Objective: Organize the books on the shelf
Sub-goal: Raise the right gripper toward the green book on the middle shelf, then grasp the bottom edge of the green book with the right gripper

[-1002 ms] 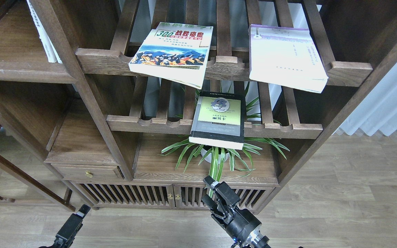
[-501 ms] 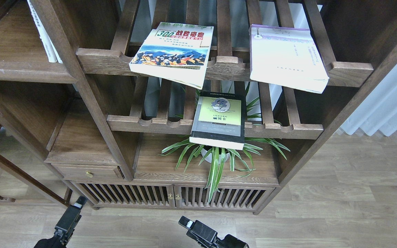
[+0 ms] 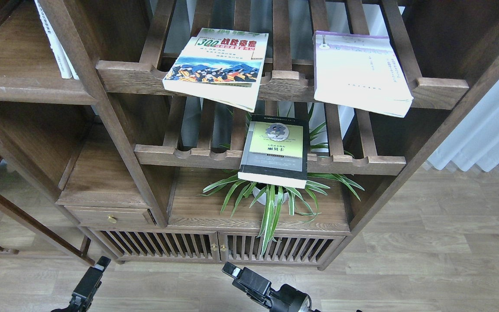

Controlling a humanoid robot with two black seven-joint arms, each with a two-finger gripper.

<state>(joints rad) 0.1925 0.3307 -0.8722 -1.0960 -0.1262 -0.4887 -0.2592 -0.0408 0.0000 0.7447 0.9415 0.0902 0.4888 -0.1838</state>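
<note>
Well below the books, the right gripper [image 3: 243, 277] has drawn back and slightly down from near the plant [image 3: 271, 199]; I cannot tell its jaws' state, nor the left gripper's [image 3: 98, 265]. The black-grey book [image 3: 275, 149], the "300" book [image 3: 219, 65] and the white book [image 3: 358, 69] lie untouched on the slatted racks [image 3: 362, 164] far above both, so no pick has begun.

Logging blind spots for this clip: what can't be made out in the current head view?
- Left gripper: small, dark, seen end-on; open or shut cannot be told.
- Right gripper: dark, fingers not separable; its arm is cut off by the bottom edge.
- Plant pot: mostly hidden by the black-grey book and leaves.
- Small print on the white book: too small to read.
- Thin white-spined books: cut off by the top edge.
</note>
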